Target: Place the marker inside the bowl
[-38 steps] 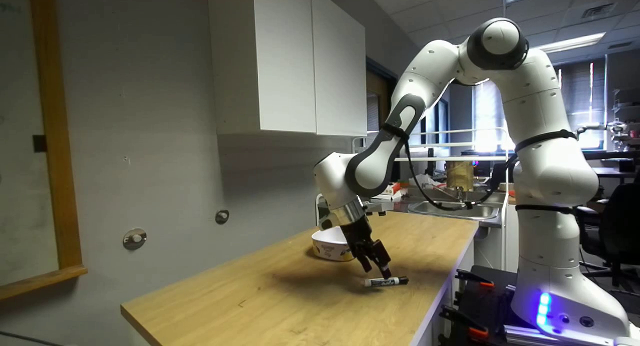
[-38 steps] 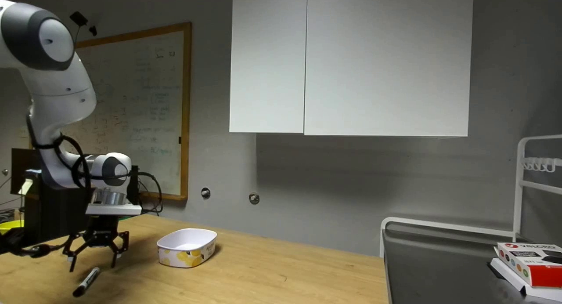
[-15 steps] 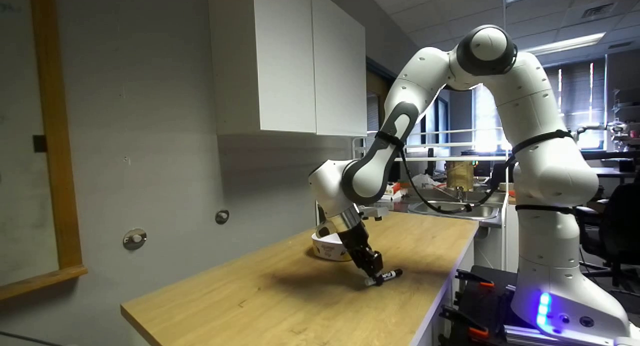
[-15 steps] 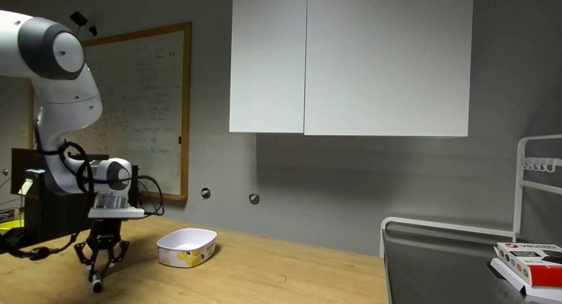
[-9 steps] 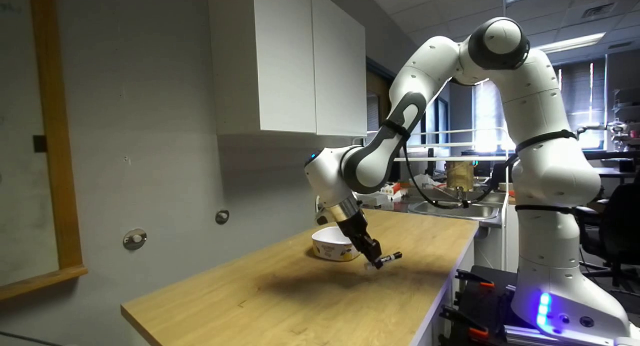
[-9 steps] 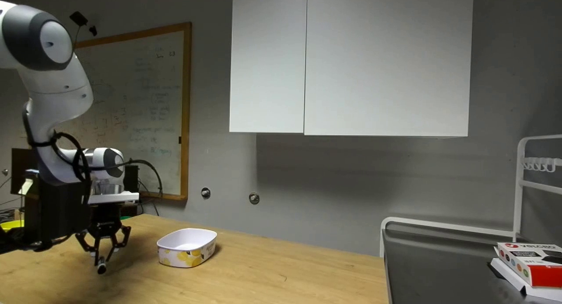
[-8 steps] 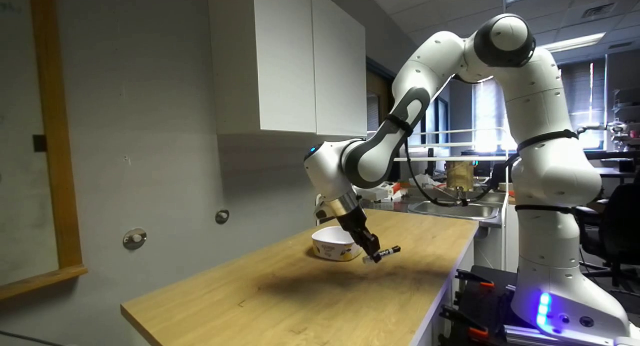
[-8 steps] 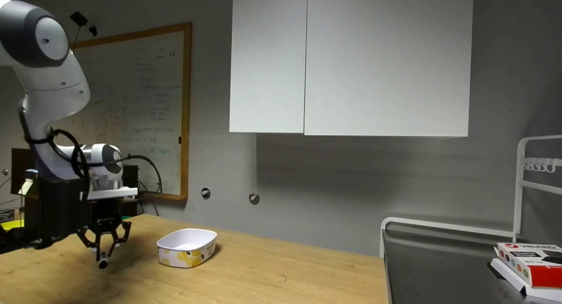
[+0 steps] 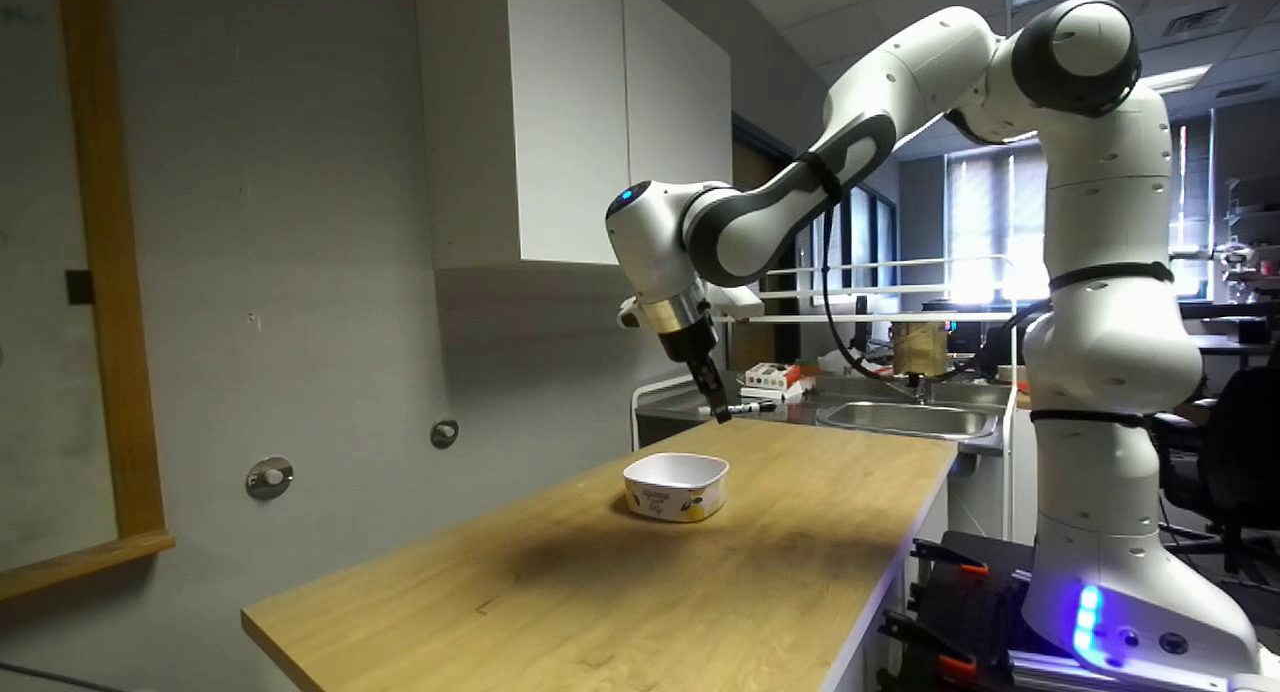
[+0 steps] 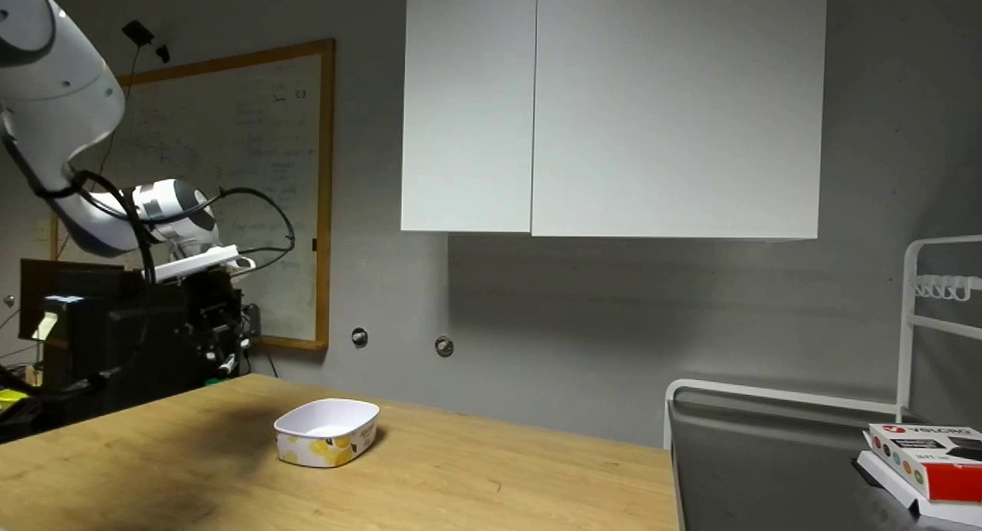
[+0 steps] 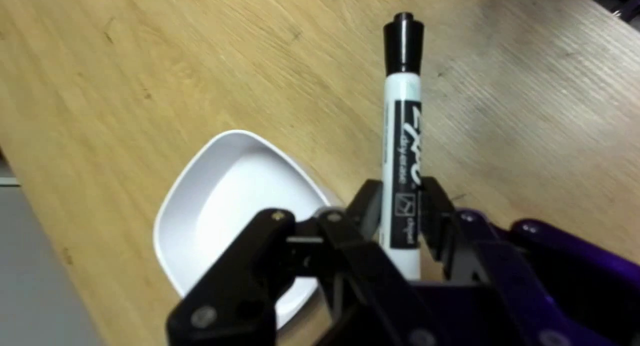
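A grey wall with a white cabinet on it backs the wooden counter. The bowl stands upright near the wall-side edge; the wider room for moving lies on its other side, where wood stretches broadly to the opposite edge. I count one bowl, one marker, one gripper and, on the wall, two knobs. The gripper is clamped on the marker's barrel, holding it in the air, outside the bowl. In an exterior view the gripper merges with black equipment, so its grip is hard to read there. Half a second ago gripper and marker hung lower; the bowl has not moved.
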